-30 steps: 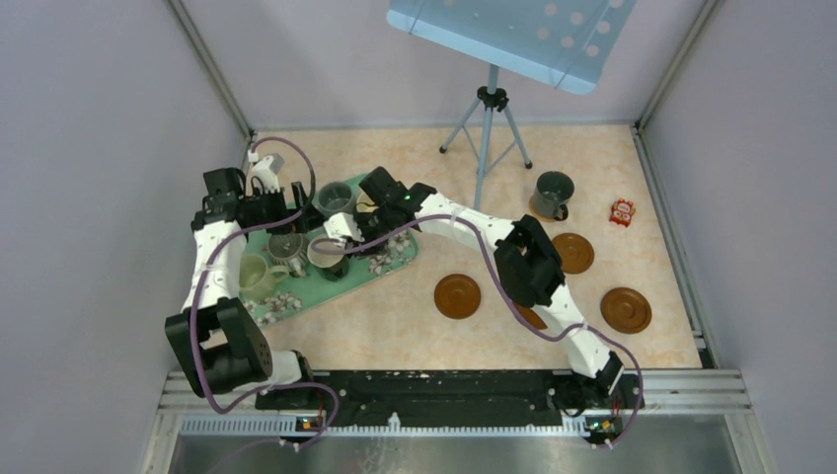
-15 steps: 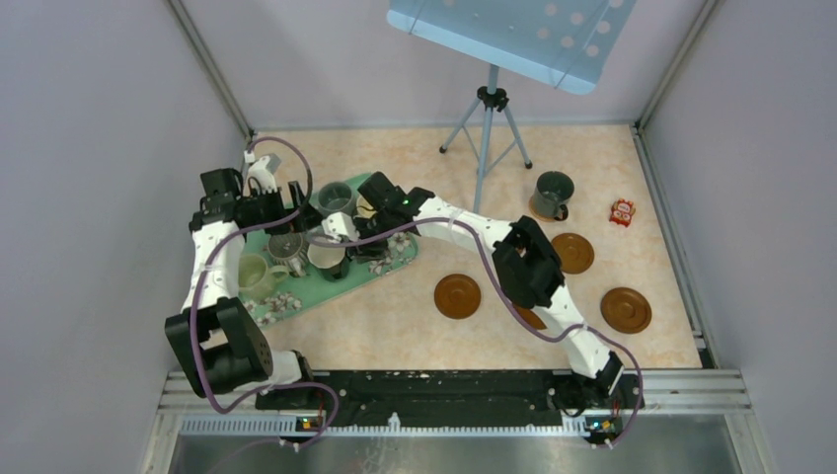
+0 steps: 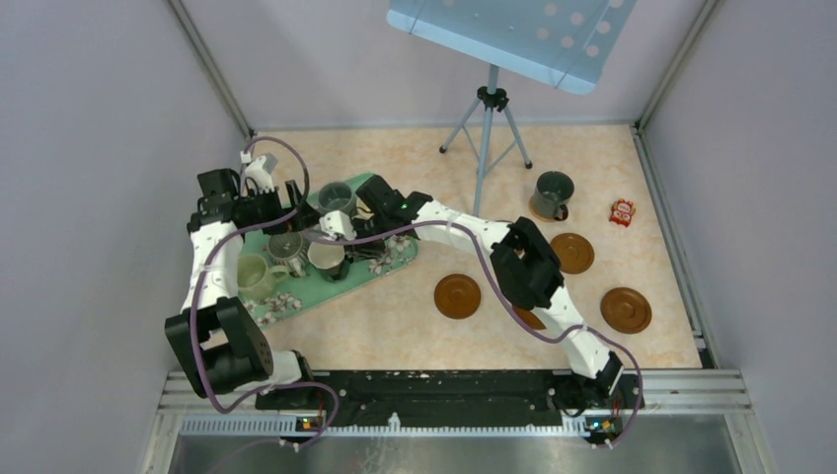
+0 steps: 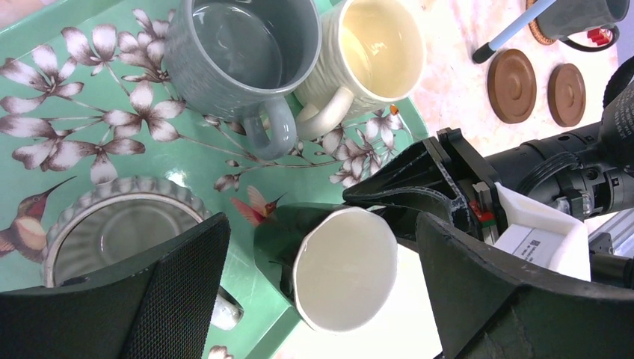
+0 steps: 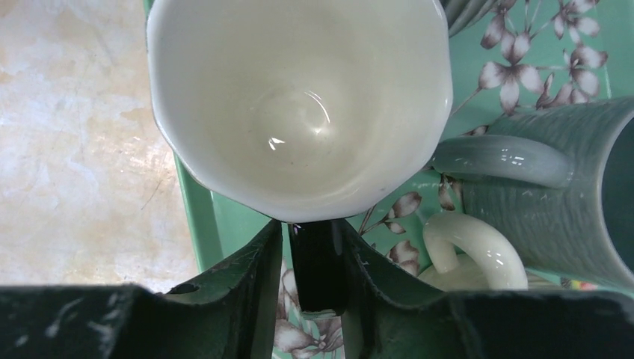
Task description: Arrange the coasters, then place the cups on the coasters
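From above, the left arm rises from its base and bends in over the green floral tray (image 3: 326, 293). The left claw (image 3: 294, 200) hangs at the tray's far corner. The right arm arcs low across the table (image 3: 415, 316), elbow up, and its right claw (image 3: 338, 230) sits among the mugs. Behind that arm's elbow lie round flat brown coasters (image 3: 457, 295), well apart from both claws. A dark green-grey mug (image 3: 553, 195) and a small red packet (image 3: 622, 211) stand farther off.

In the left wrist view, the left claw (image 4: 321, 224) has its textured black fingers (image 4: 149, 292) spread wide and touches nothing. Between and beneath them sits a glossy dark mug (image 4: 340, 273) with a cream inside, at the tray's (image 4: 82, 112) rim. The right claw (image 4: 407, 183) reaches in from the side. A ribbed grey mug (image 4: 112, 228) lies under the left finger. Beyond the claw stand a grey-blue mug (image 4: 239, 45) and a ribbed cream-white mug (image 4: 377, 45), their handles touching.

In the right wrist view, the right claw (image 5: 317, 280) is nearly together, its black fingers (image 5: 250, 288) clamped on the dark mug's (image 5: 299, 97) narrow black handle. The mug's smooth cream bowl fills the view just ahead. To the claw's right are the grey-blue mug (image 5: 568, 217) and the cream-white mug's handle.
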Controlling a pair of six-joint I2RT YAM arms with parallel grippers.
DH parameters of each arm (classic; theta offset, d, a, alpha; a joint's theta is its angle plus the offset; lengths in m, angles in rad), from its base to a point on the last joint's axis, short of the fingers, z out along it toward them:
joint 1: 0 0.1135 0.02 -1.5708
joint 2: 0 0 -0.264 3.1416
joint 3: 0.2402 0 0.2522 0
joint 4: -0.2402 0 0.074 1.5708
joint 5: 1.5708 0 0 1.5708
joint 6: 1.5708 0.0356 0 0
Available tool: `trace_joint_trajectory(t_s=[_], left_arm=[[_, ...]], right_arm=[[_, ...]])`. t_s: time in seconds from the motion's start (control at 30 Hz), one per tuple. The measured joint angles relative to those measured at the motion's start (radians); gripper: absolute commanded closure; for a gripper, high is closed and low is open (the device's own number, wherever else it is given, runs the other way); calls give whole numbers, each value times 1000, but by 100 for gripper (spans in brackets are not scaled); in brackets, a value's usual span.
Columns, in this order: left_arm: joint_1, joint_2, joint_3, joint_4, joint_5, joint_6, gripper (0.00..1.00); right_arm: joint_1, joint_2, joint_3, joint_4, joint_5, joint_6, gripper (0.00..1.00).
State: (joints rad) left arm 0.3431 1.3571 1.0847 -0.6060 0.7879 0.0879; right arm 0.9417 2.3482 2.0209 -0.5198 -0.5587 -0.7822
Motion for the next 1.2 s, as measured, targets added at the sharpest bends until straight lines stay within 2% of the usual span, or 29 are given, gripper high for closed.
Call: trace_joint_trajectory(t_s=[0.1,0.13,0.17,0.2,0.4,0.77,1.2], left_arm=[[3,0,0,1,0,-4,1],[3,0,0,1,0,-6,1],[4,0,0,1,0,-7,1],[4,0,0,1,0,-8,1],[7,0,0,5,1,-9,1],[9,8,0,8,8,-11,1],[11,8,0,9,14,-11,1]], right_arm=[[0,0,-7,14,9,24,82],[0,-2,-13,18,8,32,87],[0,-6,-20,22,8,41,97],[1,-10,-28,24,7,53,100],[5,-59,-108,66,42,116,100],[-53,-297,-388,107,117,306,100],[-283,-814,-836,175,227,475,100]])
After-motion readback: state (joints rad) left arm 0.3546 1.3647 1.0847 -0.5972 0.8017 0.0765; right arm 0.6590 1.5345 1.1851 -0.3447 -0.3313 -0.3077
